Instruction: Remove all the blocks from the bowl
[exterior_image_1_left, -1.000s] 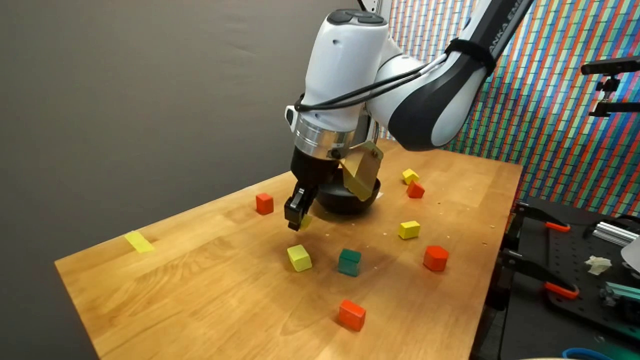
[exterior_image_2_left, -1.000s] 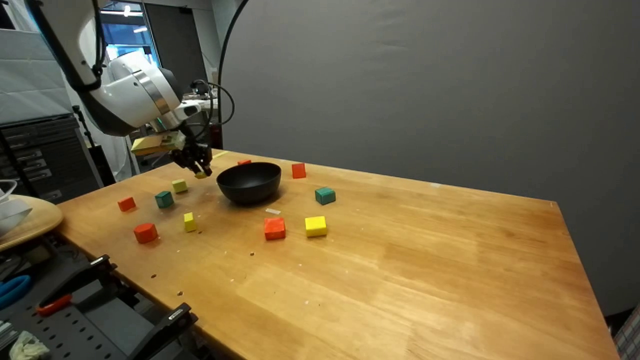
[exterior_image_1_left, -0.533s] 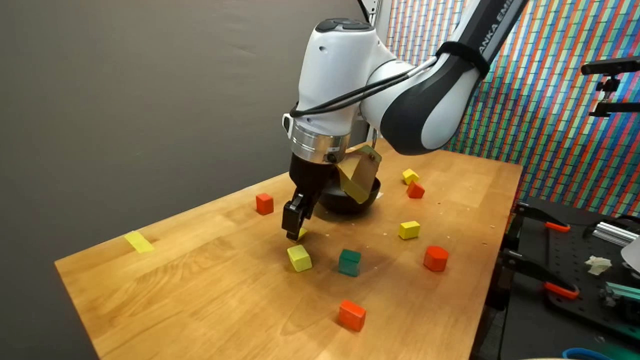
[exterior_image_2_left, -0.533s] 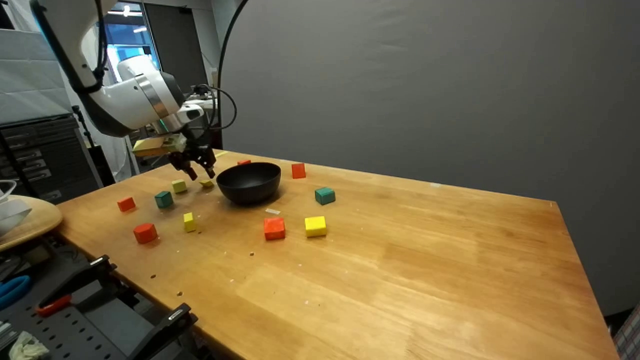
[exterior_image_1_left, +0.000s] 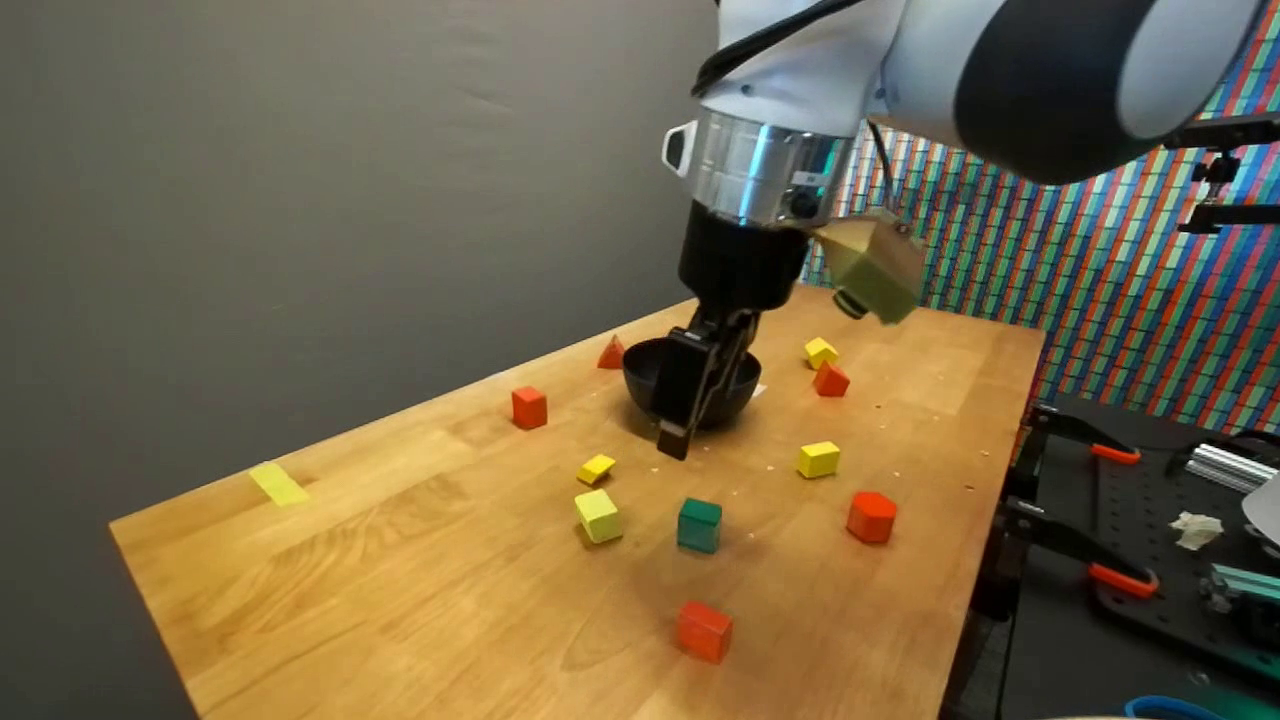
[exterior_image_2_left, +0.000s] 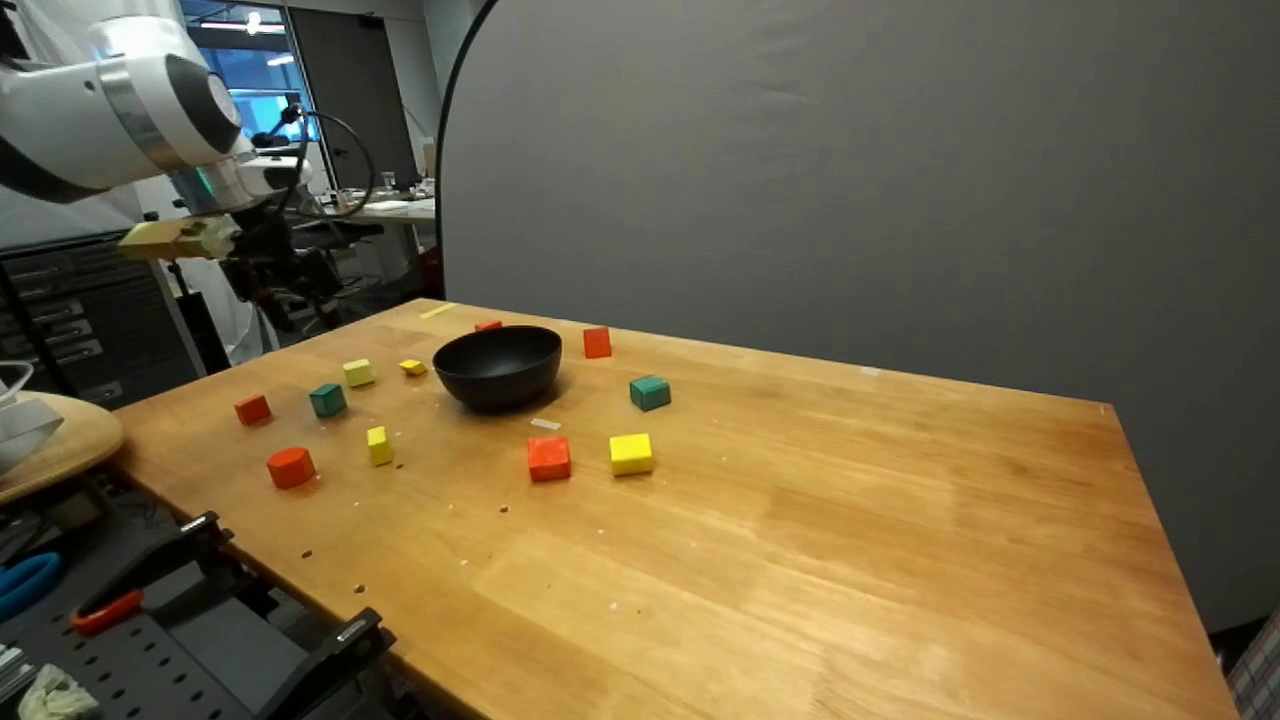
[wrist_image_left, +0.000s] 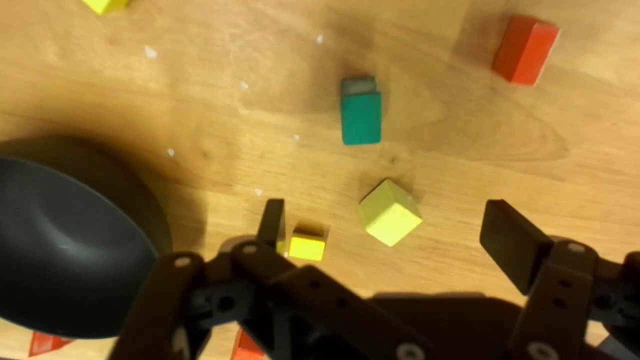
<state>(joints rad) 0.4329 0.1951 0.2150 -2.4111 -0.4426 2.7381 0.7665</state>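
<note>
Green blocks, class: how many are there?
2. In an exterior view, one green block is left of the bowl, another green block right of it; more may be hidden.

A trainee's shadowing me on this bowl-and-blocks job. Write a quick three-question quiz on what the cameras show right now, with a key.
1. True or false: the gripper stands open.
2. How many green blocks does the wrist view show? a) none b) one c) three
3. Does any block show inside the bowl, and what might that mean for the job?

Key
1. True, with nothing in its grip.
2. b
3. No, none shows in the visible part of its inside, so the job may well be done.
</note>
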